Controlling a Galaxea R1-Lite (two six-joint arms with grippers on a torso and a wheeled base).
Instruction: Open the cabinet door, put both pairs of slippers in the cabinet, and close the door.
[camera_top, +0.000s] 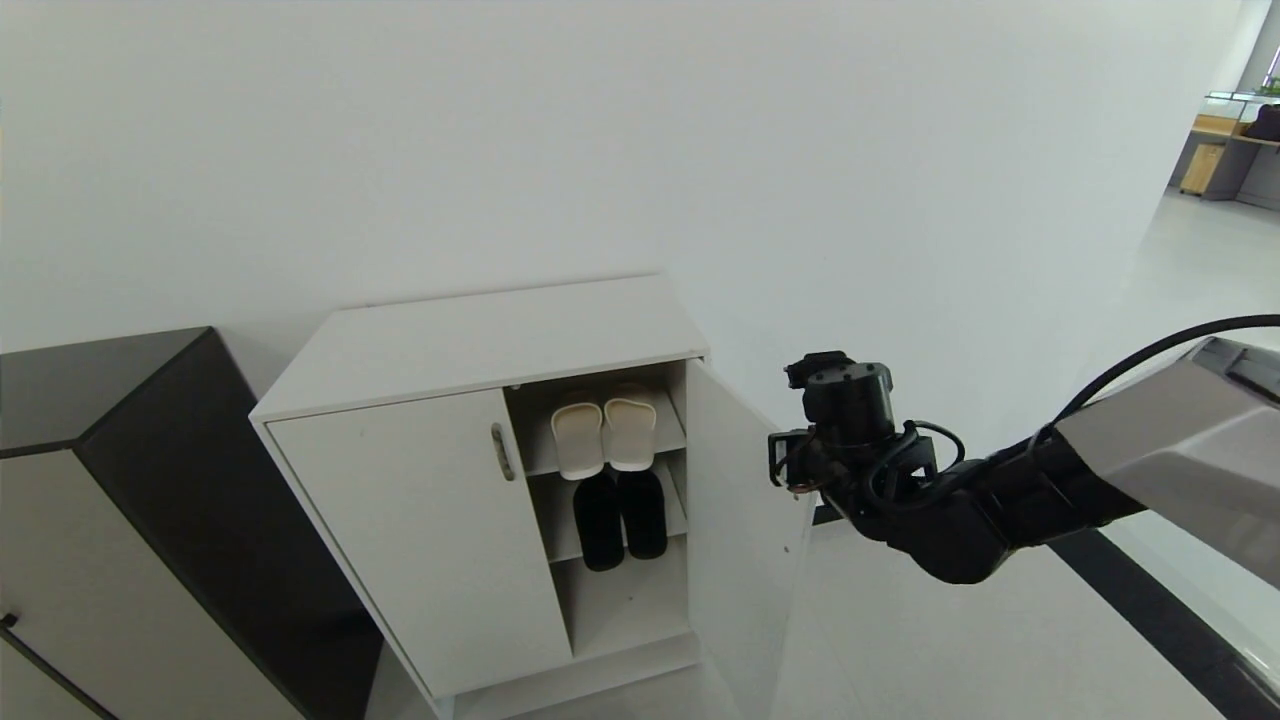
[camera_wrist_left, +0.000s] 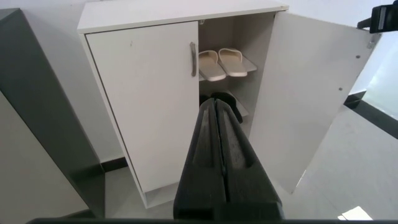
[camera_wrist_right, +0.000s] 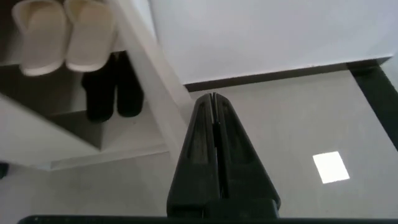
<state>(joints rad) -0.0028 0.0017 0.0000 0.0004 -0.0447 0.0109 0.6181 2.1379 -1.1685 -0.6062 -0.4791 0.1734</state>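
I read the cabinet (camera_top: 480, 335) as smooth white board with a matt, laminate-like face; its door handle (camera_top: 499, 452) looks like brushed metal with a dull sheen; the white slippers (camera_top: 604, 436) seem smooth moulded foam or plastic, matt; the black slippers (camera_top: 620, 515) are flat matt black, material unclear to me; the floor (camera_top: 960, 640) is pale and glossy; the left end effector (camera_wrist_left: 215, 106) and right end effector (camera_wrist_right: 213, 99) are matt black plastic, faintly grained; the dark unit (camera_top: 150, 430) alongside is smooth, satin.

The right gripper (camera_top: 780, 462) is pressing its fingers flat together, empty, with the right arm (camera_top: 1000, 515) stretching back behind it. The left gripper (camera_wrist_left: 215, 106) is also holding its fingers together, gripping nothing.
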